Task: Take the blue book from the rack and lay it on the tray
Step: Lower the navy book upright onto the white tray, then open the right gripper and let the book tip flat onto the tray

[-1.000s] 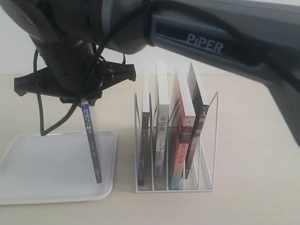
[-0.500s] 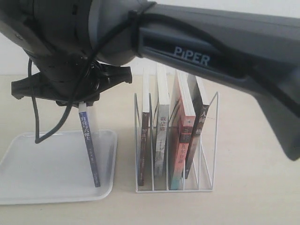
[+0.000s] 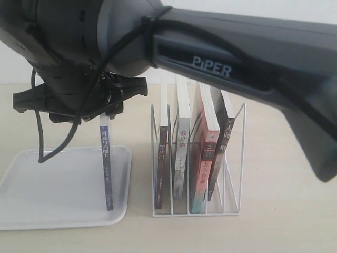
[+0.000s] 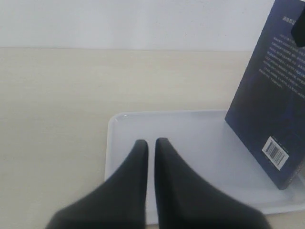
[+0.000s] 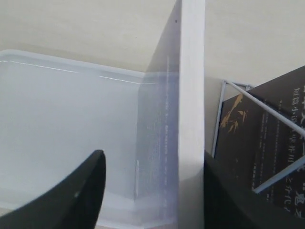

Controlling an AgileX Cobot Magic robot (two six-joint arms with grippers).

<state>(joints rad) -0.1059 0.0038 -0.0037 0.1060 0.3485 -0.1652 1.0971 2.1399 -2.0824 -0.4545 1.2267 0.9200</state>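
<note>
My right gripper [image 5: 153, 157] is spread wide. The book [image 5: 190, 95] stands upright on its edge between my fingers, gripped by nothing. Balanced like that, it could topple either way. Falling onto the open tray [image 5: 57, 119] below me would be fine. Falling toward the rack [image 5: 262, 108] just beyond, it could catch the rim and land half off. A finger could also drag it as I lift away.

Beige tabletop [image 3: 284, 211] (matte), plain white wall [image 4: 119, 21] behind.

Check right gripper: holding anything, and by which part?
Nothing is clamped. The right gripper is open astride the top of the blue book, one finger clear of it; the book stands on edge on the tray.
</note>
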